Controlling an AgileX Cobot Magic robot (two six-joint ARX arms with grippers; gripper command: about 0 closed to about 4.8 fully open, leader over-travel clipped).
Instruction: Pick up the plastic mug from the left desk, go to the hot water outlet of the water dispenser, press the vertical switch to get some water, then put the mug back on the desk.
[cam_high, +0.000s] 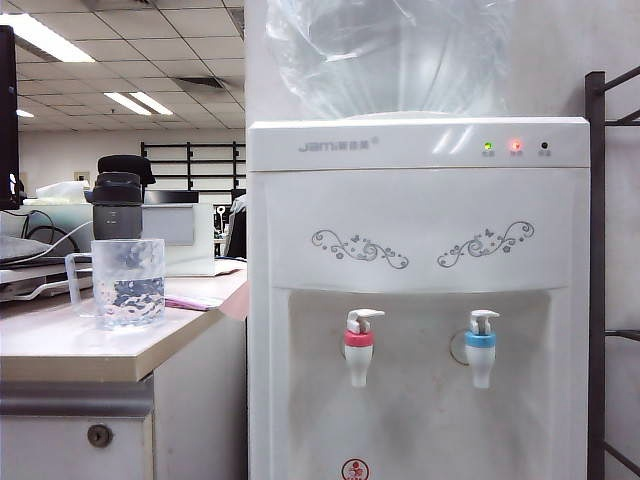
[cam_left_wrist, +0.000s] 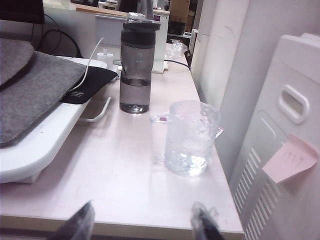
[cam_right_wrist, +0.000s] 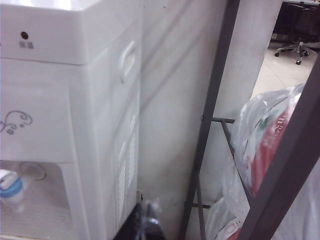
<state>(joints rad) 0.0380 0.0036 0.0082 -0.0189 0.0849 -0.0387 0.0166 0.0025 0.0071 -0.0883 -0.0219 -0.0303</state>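
One plastic mug (cam_left_wrist: 191, 138) on desk (cam_left_wrist: 120, 175); left hand (cam_left_wrist: 142, 225) open, right hand (cam_right_wrist: 147, 225) closed.

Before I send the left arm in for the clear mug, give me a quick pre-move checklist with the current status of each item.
1. Plastic mug upright on the left desk: ok.
2. Left gripper open, nothing between its fingers: ok.
3. Path from left gripper to mug free of objects: ok; the dark tumbler stands behind the mug, apart from it.
4. Mug handle direction: toward the left in the exterior view, faint in the left wrist view: cannot tell exactly.
5. Right gripper shut, beside the water dispenser, away from the desk: ok.
6. Hot water outlet unobstructed: ok.
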